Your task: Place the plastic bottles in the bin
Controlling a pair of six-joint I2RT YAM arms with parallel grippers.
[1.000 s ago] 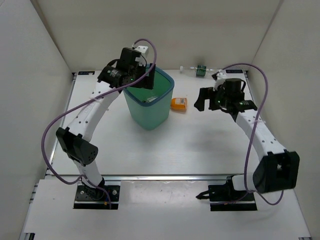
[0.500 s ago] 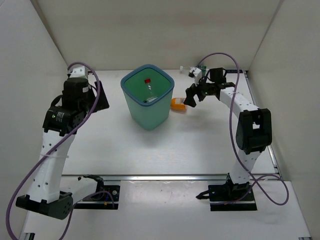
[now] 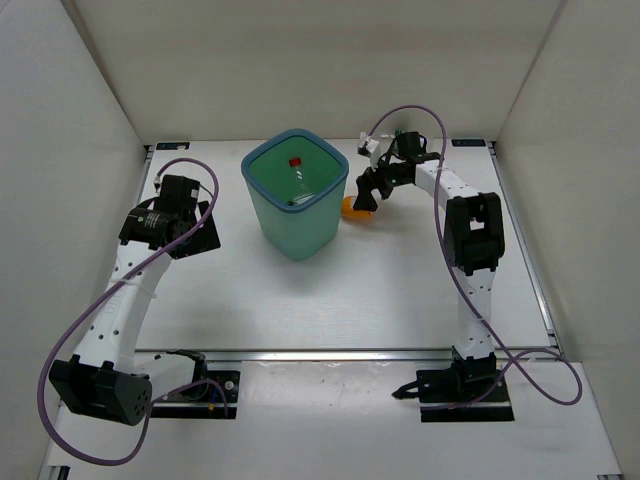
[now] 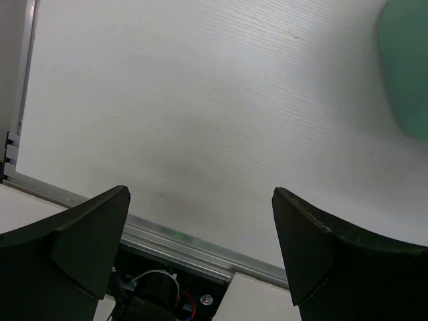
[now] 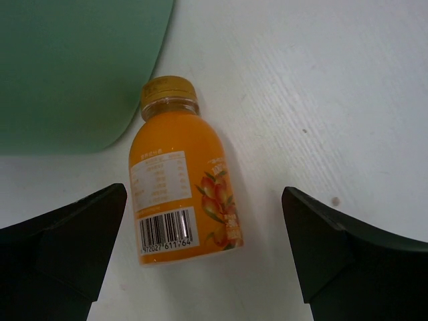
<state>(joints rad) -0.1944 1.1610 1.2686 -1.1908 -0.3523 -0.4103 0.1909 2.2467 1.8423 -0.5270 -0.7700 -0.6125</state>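
The teal bin (image 3: 262, 212) with a blue rim stands at the table's middle back. Inside it lies a clear bottle with a red cap (image 3: 296, 166). An orange bottle (image 5: 179, 194) lies on its side on the table, its cap touching the bin's wall (image 5: 73, 67); it also shows in the top view (image 3: 349, 208). My right gripper (image 5: 204, 190) is open just above this bottle, one finger on each side, not touching it; in the top view it (image 3: 364, 196) half covers the bottle. My left gripper (image 4: 200, 194) is open and empty over bare table left of the bin (image 4: 408, 67); it also shows in the top view (image 3: 198, 226).
White walls close the table at the left, back and right. A metal rail (image 4: 174, 237) runs along the table's near edge under the left gripper. A small clear and green thing (image 3: 397, 133) sits at the back behind the right arm, mostly hidden.
My left arm has swung from over the bin to the left and down, now empty; a red-capped bottle now lies in the bin. My right gripper has moved left over the orange bottle.
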